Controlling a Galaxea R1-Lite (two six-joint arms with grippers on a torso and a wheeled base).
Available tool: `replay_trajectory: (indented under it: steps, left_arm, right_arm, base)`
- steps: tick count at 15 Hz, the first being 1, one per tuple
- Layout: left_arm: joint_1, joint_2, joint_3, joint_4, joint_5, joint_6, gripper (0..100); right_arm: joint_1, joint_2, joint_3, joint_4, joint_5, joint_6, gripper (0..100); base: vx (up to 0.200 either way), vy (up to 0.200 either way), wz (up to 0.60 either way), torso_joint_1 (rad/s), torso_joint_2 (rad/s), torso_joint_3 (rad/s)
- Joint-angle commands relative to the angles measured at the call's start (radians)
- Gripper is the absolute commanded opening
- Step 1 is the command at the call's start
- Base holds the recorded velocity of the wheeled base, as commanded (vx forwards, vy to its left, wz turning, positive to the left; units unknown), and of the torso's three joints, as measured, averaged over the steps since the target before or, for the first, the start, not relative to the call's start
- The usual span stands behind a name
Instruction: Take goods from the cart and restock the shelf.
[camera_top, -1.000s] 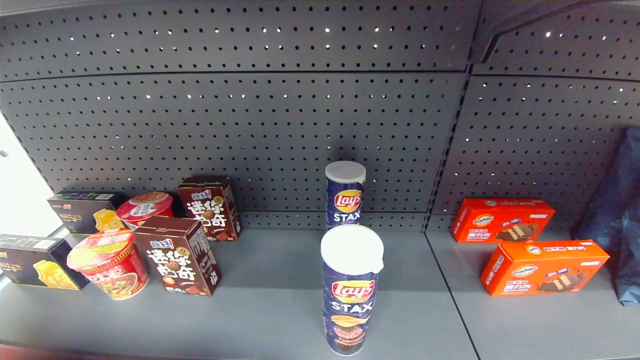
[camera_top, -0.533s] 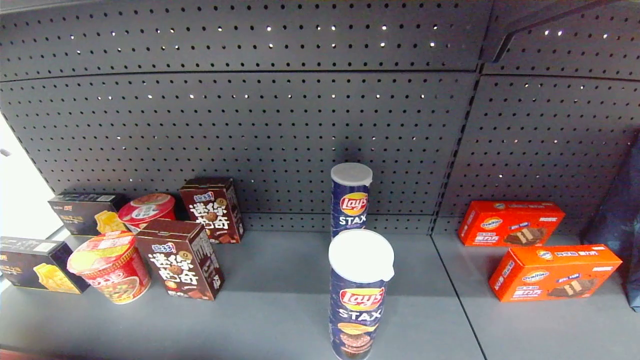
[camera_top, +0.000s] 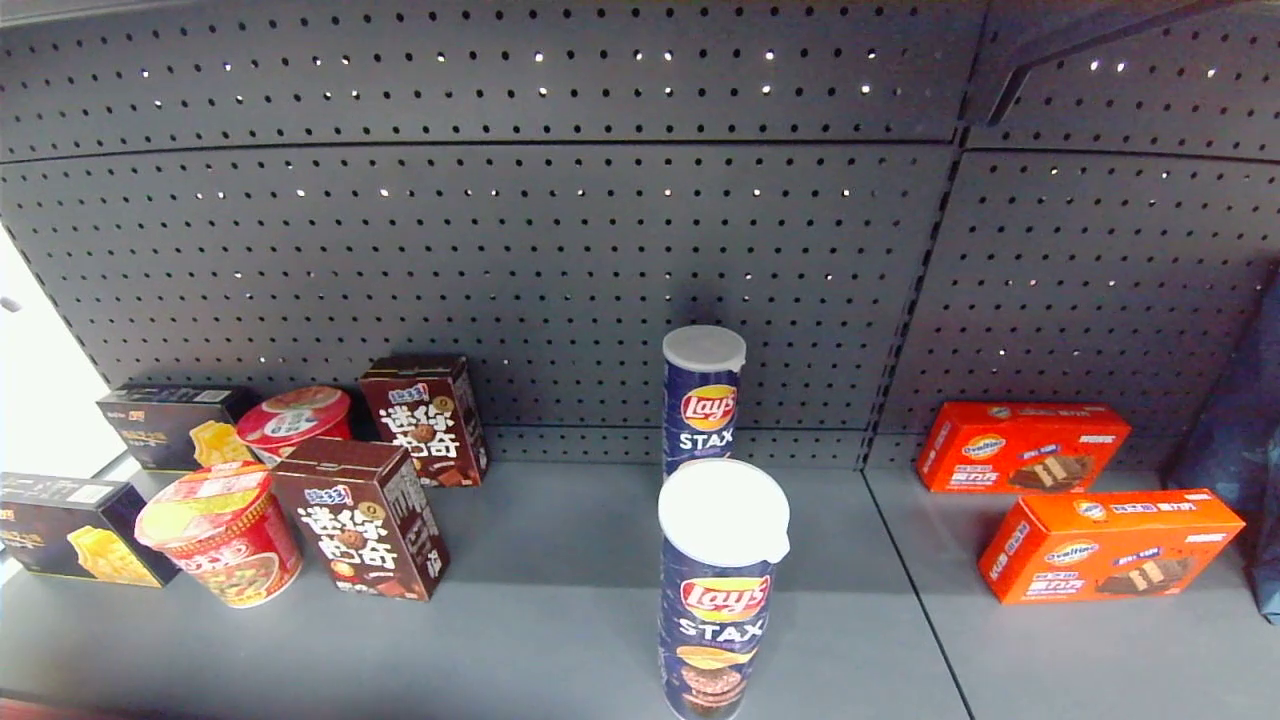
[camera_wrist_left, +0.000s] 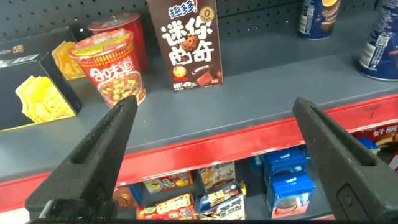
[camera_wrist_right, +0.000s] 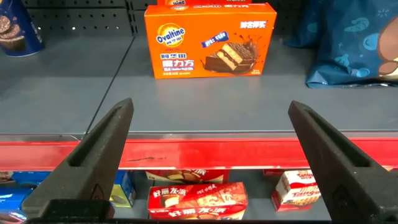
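Gaping, both jaws face the shelf (camera_top: 560, 620).

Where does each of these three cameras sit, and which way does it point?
Head view: on the robot's head, looking forward and down at the grey shelf and chip cans.
Left wrist view: on the left wrist, low before the shelf's edge, facing the noodle cup and brown box between its open jaws.
Right wrist view: on the right wrist, equally low, facing an orange box between its open jaws.
Shared: head and left wrist views both show that cup and brown box.
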Motion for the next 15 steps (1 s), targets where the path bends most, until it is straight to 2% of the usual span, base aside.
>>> replay_trajectory:
  steps: [1, 4, 6, 10, 12, 14, 15]
  left_arm:
    - [0.000, 0.000, 0.000, 0.000, -0.001, -0.002, 100]
    - [0.000, 0.000, 0.000, 0.000, 0.001, 0.003, 100]
    - [0.000, 0.000, 0.000, 0.000, -0.001, 0.003, 100]
    - [0.000, 0.000, 0.000, 0.000, -0.001, 0.011, 100]
    - [0.000, 0.000, 0.000, 0.001, -0.001, 0.017, 100]
    - [0.000, 0.000, 0.000, 0.003, 0.001, 0.018, 100]
    - [0.000, 0.000, 0.000, 0.035, 0.007, 0.020, 100]
  right_arm:
    - [0.000, 0.000, 0.000, 0.000, 0.000, 0.000, 100]
    - [0.000, 0.000, 0.000, 0.000, 0.000, 0.000, 100]
    - [0.000, 0.000, 0.000, 0.000, 0.000, 0.000, 100]
    - [0.000, 0.000, 0.000, 0.000, 0.000, 0.000, 100]
    - [0.000, 0.000, 0.000, 0.000, 0.000, 0.000, 100]
    - [0.000, 0.000, 0.000, 0.000, 0.000, 0.000, 100]
    - [0.000, 0.000, 0.000, 0.000, 0.000, 0.000, 100]
  base:
    - [0.000, 0.000, 0.00, 0.000, 0.00, 0.000]
    - [0.000, 0.000, 0.00, 0.000, 0.00, 0.000]
    - [-0.200, 0.000, 0.00, 0.000, 0.00, 0.002]
    - [0.000, 0.000, 0.00, 0.000, 0.00, 0.000]
    - [-0.200, 0.000, 0.00, 0.012, 0.01, 0.005]
    - [0.000, 0.000, 0.00, 0.000, 0.00, 0.000]
    - [0.000, 0.000, 0.00, 0.000, 0.00, 0.000]
